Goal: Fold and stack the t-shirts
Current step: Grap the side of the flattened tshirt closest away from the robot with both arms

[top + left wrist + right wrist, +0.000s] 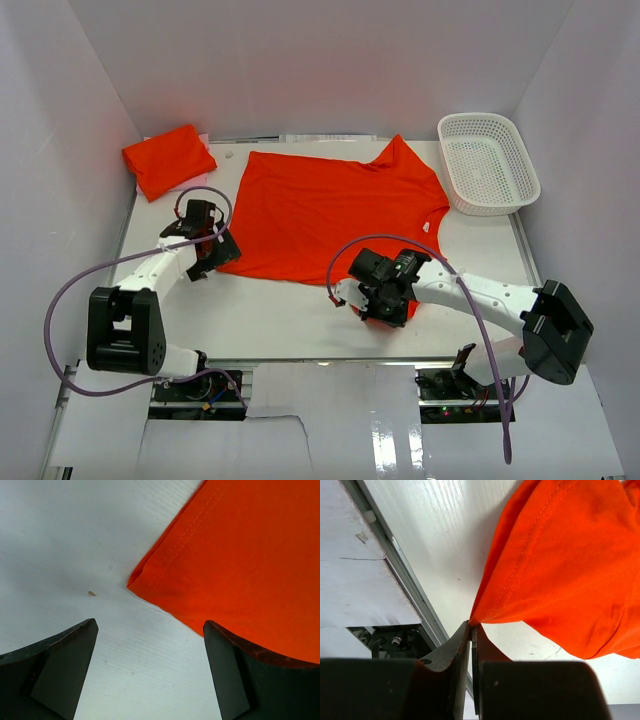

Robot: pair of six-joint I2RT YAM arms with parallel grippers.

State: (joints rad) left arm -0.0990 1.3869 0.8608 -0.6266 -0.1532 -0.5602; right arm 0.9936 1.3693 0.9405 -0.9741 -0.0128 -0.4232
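Note:
An orange-red t-shirt (330,210) lies spread flat on the white table, collar toward the right. A second t-shirt (168,158) sits folded at the back left corner. My right gripper (472,626) is shut on the spread shirt's sleeve end (555,565) near the front right, and the fabric hangs down from its tips; from above this gripper (385,308) sits over that lifted sleeve end. My left gripper (150,627) is open just above the table, with the shirt's front left hem corner (137,580) just ahead of its fingers and nothing between them.
A white mesh basket (488,162) stands at the back right. The table's front edge and a metal rail (410,587) run close by the right gripper. White enclosure walls surround the table on three sides.

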